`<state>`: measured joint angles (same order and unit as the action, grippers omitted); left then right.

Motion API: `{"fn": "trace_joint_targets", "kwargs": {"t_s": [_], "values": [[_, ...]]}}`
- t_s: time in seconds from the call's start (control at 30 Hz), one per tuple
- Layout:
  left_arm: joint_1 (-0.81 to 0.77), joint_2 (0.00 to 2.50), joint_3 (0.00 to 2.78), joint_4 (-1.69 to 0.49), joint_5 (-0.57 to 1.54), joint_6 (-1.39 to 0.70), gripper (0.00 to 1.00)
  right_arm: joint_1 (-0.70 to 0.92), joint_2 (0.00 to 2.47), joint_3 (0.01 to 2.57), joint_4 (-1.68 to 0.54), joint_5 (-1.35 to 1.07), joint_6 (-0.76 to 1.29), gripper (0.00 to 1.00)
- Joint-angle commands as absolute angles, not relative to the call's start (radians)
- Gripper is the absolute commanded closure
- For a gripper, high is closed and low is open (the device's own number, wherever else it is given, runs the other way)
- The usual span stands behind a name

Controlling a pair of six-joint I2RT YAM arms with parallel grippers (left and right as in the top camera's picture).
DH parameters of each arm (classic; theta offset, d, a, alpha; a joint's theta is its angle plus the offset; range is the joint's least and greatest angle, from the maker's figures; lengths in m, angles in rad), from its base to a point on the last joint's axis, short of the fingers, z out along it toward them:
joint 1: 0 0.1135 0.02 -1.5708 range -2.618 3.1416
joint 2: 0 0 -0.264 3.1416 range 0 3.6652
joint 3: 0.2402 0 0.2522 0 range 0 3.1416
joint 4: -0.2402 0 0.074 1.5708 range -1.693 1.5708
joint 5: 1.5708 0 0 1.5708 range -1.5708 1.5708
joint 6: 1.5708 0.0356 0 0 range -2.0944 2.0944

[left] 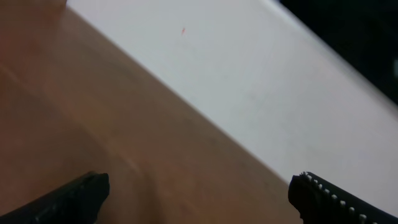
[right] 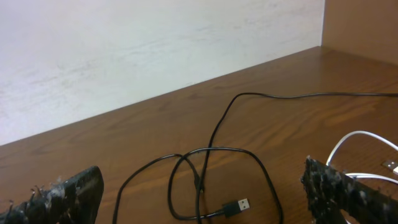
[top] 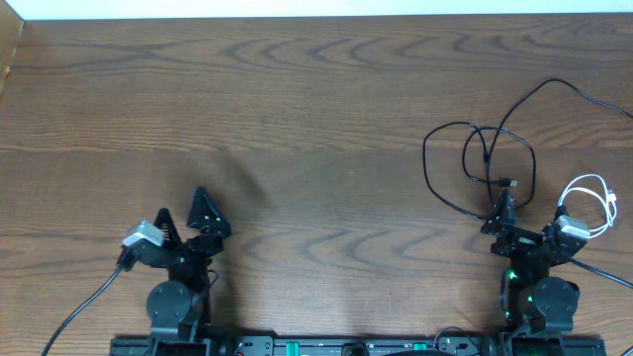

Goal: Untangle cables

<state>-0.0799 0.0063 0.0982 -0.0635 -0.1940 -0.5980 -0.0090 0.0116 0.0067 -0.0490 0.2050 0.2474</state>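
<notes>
The black cables (top: pixel 488 156) lie in overlapping loops at the right of the table, and one strand runs off toward the far right edge. In the right wrist view the loops (right: pixel 205 152) cross each other, with a USB plug (right: pixel 237 205) lying inside them. A short white cable (top: pixel 589 178) curls just right of them, and the same white cable (right: pixel 360 138) shows beside the right finger. My right gripper (top: pixel 529 213) stands open just in front of the loops, nothing between its fingers. My left gripper (top: pixel 184 210) stands open at the left, far from the cables, over bare wood.
A white wall (right: pixel 124 56) runs along the table's far edge. A wooden side panel (right: pixel 360 28) rises at the far right. The left wrist view holds brown tabletop (left: pixel 74 112), the pale wall (left: pixel 249 74) and a dark area beyond it.
</notes>
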Motion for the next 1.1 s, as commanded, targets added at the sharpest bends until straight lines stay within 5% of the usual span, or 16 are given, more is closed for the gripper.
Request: {"fn": "trace_joint_targets", "kwargs": {"t_s": [0.0, 1.07], "values": [[-0.093, 0.001, 0.052, -0.040, -0.210, -0.581, 0.02, 0.000, 0.005, 0.006, -0.053, 0.206, 0.238, 0.01], [-0.108, 0.001, 0.004, -0.062, -0.116, -0.445, 0.02, 0.000, 0.005, 0.006, -0.053, 0.206, 0.238, 0.01]]}}
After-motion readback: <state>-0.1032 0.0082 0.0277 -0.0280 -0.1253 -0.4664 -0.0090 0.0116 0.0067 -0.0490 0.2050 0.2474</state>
